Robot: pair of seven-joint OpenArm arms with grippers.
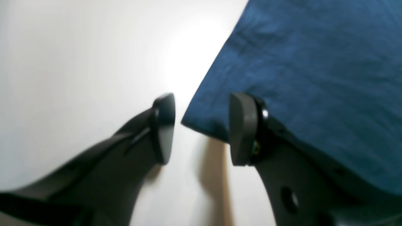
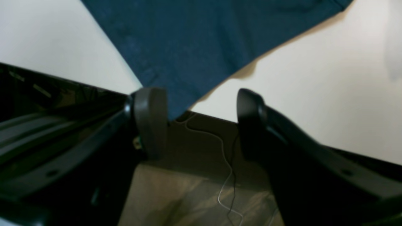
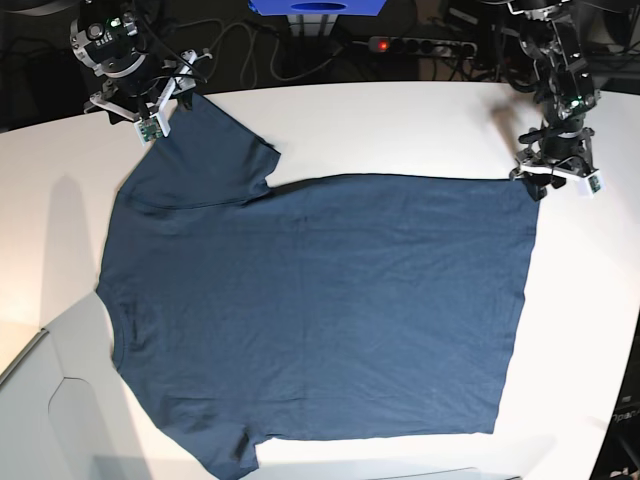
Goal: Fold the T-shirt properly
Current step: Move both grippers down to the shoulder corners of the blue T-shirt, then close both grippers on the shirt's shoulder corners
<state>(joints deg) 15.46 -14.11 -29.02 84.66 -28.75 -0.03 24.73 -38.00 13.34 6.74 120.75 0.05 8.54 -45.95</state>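
The dark navy T-shirt (image 3: pixel 320 300) lies spread flat on the white table (image 3: pixel 400 125), collar to the left and hem to the right. My left gripper (image 1: pixel 202 128) is open at the far hem corner (image 1: pixel 191 121), which sits between its fingers; one pad (image 1: pixel 241 128) rests over the cloth. In the base view this gripper (image 3: pixel 537 184) is at the shirt's upper right corner. My right gripper (image 2: pixel 201 121) is open at the far sleeve tip (image 2: pixel 177 106), which lies beside one pad (image 2: pixel 150 119), ungripped. The base view shows it (image 3: pixel 160 115) at the upper left.
The right gripper hangs over the table's back edge (image 2: pixel 282 138), with floor and loose cables (image 2: pixel 226 175) below it. A power strip (image 3: pixel 420 45) and a blue box (image 3: pixel 315 8) sit behind the table. A white panel (image 3: pixel 40 400) overlaps the front left corner.
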